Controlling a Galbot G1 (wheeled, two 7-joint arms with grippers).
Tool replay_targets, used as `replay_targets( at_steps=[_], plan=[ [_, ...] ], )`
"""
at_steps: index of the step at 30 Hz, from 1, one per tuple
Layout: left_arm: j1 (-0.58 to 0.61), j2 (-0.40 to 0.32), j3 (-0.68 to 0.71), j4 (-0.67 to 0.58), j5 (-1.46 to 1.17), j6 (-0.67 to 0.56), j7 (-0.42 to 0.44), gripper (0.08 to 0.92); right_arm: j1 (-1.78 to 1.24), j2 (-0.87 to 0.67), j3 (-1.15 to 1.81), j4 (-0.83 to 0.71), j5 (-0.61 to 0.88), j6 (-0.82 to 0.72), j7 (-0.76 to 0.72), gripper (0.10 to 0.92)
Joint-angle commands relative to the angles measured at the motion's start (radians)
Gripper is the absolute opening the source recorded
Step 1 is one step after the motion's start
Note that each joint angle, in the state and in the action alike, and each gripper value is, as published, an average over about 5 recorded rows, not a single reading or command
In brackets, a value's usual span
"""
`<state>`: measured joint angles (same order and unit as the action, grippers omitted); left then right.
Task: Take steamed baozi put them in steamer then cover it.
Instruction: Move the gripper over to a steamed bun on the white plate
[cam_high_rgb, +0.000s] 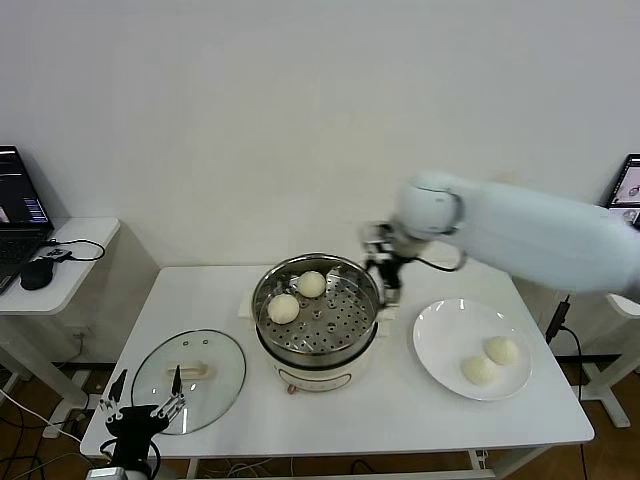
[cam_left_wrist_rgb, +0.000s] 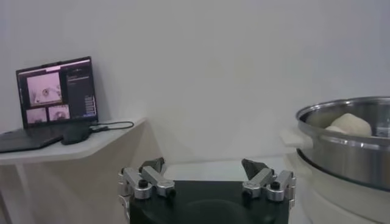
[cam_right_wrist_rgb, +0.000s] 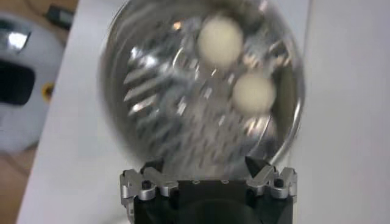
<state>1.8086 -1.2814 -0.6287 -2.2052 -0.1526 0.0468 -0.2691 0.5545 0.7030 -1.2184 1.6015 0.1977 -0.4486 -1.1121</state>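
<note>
The steel steamer (cam_high_rgb: 322, 357) stands mid-table on its white base. Two steamed baozi (cam_high_rgb: 284, 308) (cam_high_rgb: 312, 284) lie on its perforated tray. Two more baozi (cam_high_rgb: 501, 350) (cam_high_rgb: 479, 370) rest on the white plate (cam_high_rgb: 440, 330) to the right. My right gripper (cam_high_rgb: 388, 280) hangs open and empty over the steamer's right rim. Its wrist view looks down on the steamer (cam_right_wrist_rgb: 152, 85) and both buns (cam_right_wrist_rgb: 220, 41) (cam_right_wrist_rgb: 254, 93), beyond the right gripper (cam_right_wrist_rgb: 204, 165). The glass cover (cam_high_rgb: 189, 380) lies flat at front left. Just before it, my left gripper (cam_high_rgb: 145, 398) is parked open; the left gripper (cam_left_wrist_rgb: 204, 165) faces the back wall.
A side table at the left carries a laptop (cam_high_rgb: 20, 215) and a mouse (cam_high_rgb: 37, 272). Another screen (cam_high_rgb: 628, 185) shows at the far right edge. A white wall runs behind the table. A cable hangs off the table's right side.
</note>
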Motion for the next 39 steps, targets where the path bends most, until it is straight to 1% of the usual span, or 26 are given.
replay_targets(
  at_steps=[1, 7, 10, 14, 24, 32, 39],
  plan=[
    [0.005, 0.0, 0.002, -0.001, 0.003, 0.0, 0.0, 0.823, -0.143, -0.335, 0.08, 0.131, -0.208, 0.126, -0.092, 0.823],
    [0.007, -0.003, 0.005, 0.001, 0.007, -0.001, 0.0, 0.823, -0.498, -0.41, 0.343, 0.097, -0.323, 0.149, -0.061, 0.823],
    [0.01, -0.003, 0.001, 0.001, 0.007, 0.0, 0.0, 0.823, -0.647, -0.407, 0.456, 0.065, -0.364, 0.155, -0.044, 0.823],
    [0.016, -0.005, -0.004, 0.003, 0.008, -0.001, 0.0, 0.823, -0.756, -0.372, 0.561, 0.02, -0.396, 0.161, -0.031, 0.823],
    [0.024, -0.014, -0.012, 0.009, 0.011, -0.001, -0.001, 0.823, -0.804, -0.275, 0.601, -0.102, -0.464, 0.166, 0.005, 0.823],
    [0.024, -0.019, -0.016, 0.015, 0.011, -0.001, 0.0, 0.823, -0.795, -0.191, 0.587, -0.206, -0.468, 0.177, 0.054, 0.823],
    [0.02, -0.018, -0.024, 0.02, 0.011, 0.0, 0.0, 0.823, -0.789, -0.129, 0.581, -0.247, -0.455, 0.172, 0.071, 0.823]
  ],
)
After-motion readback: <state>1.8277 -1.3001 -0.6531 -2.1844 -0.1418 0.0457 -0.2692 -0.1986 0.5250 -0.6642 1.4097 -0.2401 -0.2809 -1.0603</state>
